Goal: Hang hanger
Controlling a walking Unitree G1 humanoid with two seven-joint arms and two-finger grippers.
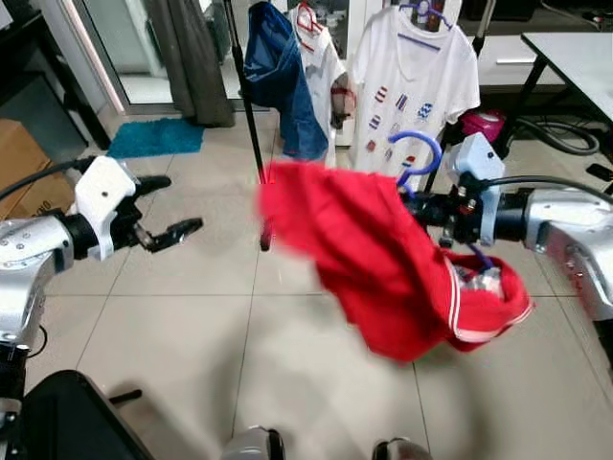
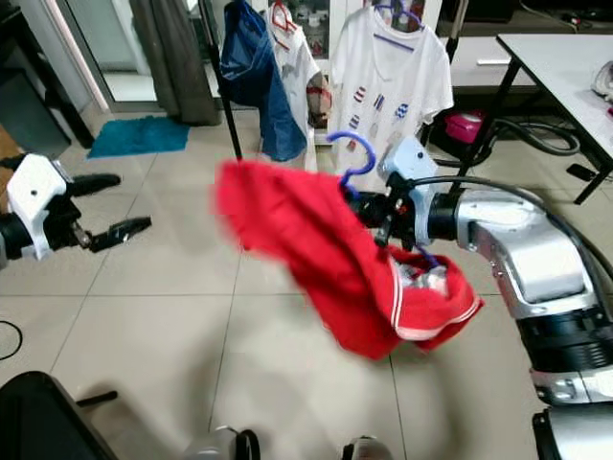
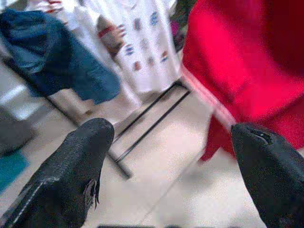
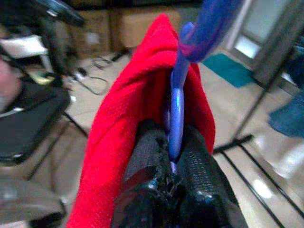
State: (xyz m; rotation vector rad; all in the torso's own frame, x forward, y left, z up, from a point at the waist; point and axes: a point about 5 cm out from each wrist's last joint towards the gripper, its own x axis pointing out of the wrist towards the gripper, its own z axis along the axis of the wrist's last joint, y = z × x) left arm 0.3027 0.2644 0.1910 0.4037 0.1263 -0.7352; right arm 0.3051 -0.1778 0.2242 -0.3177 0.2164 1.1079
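A red shirt (image 1: 369, 251) hangs on a blue hanger whose hook (image 1: 419, 153) sticks up above my right arm. My right gripper (image 1: 428, 209) is shut on the blue hanger (image 4: 176, 121), with the red cloth draped around its fingers (image 4: 202, 178). The shirt is blurred on its left side. My left gripper (image 1: 172, 206) stands open at the left, apart from the shirt, with nothing between its fingers (image 3: 78, 164). Behind stands a black clothes rack (image 1: 247, 105) with a white printed shirt (image 1: 412, 86) and a blue garment (image 1: 280, 72) hanging on it.
A teal mat (image 1: 156, 137) lies on the tiled floor at the back left, near a grey curtain (image 1: 192, 57). A white table (image 1: 575, 48) stands at the back right with cables and a pink object (image 1: 482, 123) under it. A black seat (image 1: 67, 417) is at lower left.
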